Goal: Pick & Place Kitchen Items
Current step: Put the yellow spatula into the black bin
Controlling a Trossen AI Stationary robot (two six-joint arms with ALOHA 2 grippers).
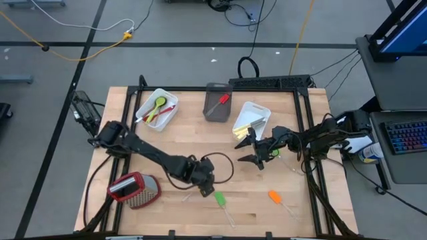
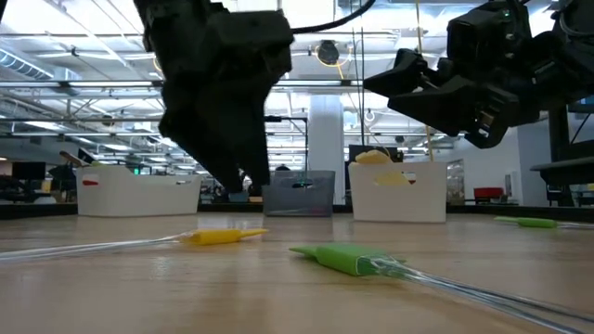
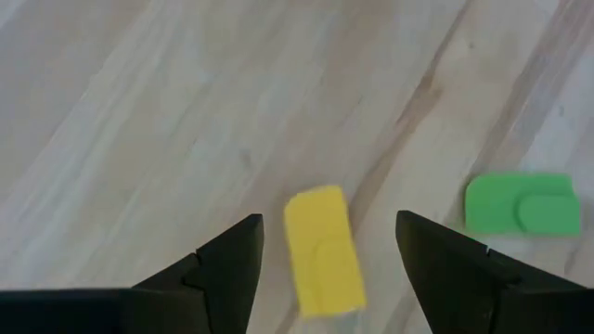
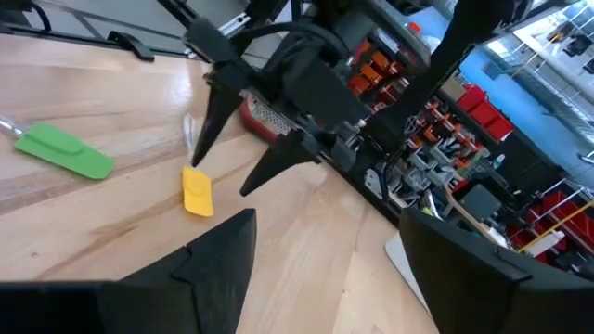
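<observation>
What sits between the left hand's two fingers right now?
The yellow spatula head lies on the wooden table in the gap between the left hand's open fingers, untouched, as the left wrist view shows. The green spatula lies outside the gap.

Your table (image 1: 267, 213) is pale wood, smooth with visible grain and a light sheen in the low view. Yellow spatula (image 3: 322, 250) blade looks like matt soft plastic; same for the green spatula (image 3: 520, 204) and the orange spatula (image 1: 274, 196). Their handles read as clear, glossy plastic rods. Your grater (image 1: 137, 189): perforated shiny metal with a red plastic top. White tubs (image 1: 172, 115) are matt opaque plastic; the dark tub (image 2: 299, 195) is translucent smoky plastic. Both arms are matt black.
</observation>
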